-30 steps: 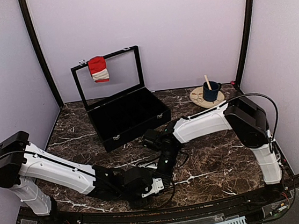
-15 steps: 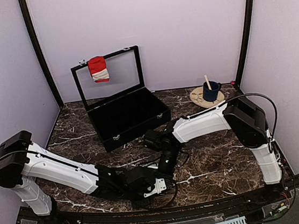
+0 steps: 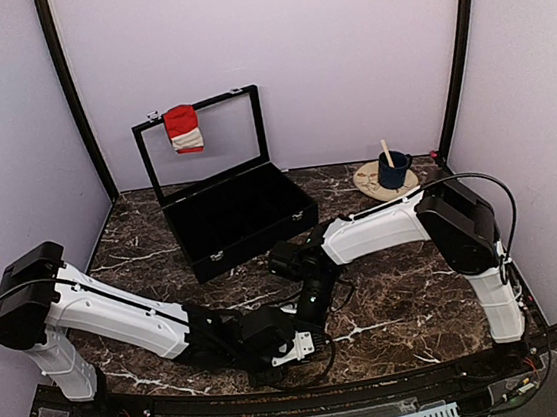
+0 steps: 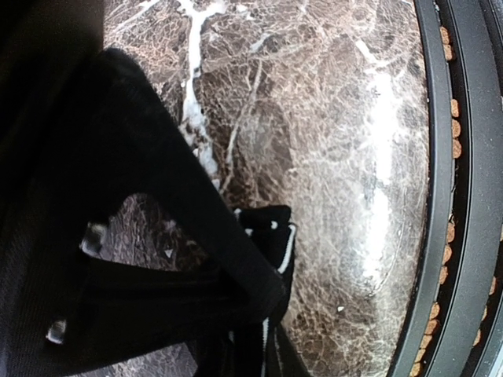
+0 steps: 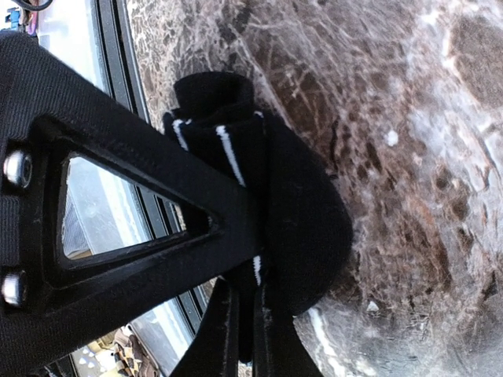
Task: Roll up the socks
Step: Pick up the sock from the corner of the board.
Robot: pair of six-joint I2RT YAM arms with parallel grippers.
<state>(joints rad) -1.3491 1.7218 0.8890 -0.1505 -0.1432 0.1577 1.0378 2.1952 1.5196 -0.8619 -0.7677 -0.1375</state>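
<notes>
A black sock with thin white stripes point(image 5: 306, 212) is bunched low over the marble near the table's front edge. My right gripper point(image 5: 255, 267) is shut on it, the fabric bulging out beside its fingers. My left gripper point(image 4: 271, 314) meets it from the other side, its jaws drawn in on the same black sock point(image 4: 271, 232). In the top view the left gripper point(image 3: 299, 345) and right gripper point(image 3: 310, 306) sit close together at front centre, hiding the sock. A red sock with a white band point(image 3: 184, 129) hangs over the open lid of the black case point(image 3: 239, 218).
The black case stands open at the back left. A blue mug with a stick in it point(image 3: 392, 168) sits on a round coaster at the back right. The table's black front rail point(image 4: 464, 196) runs just beside the left gripper.
My left arm has slid right, toward the right gripper, and its jaws have narrowed onto the black sock. The right arm has stayed put.
</notes>
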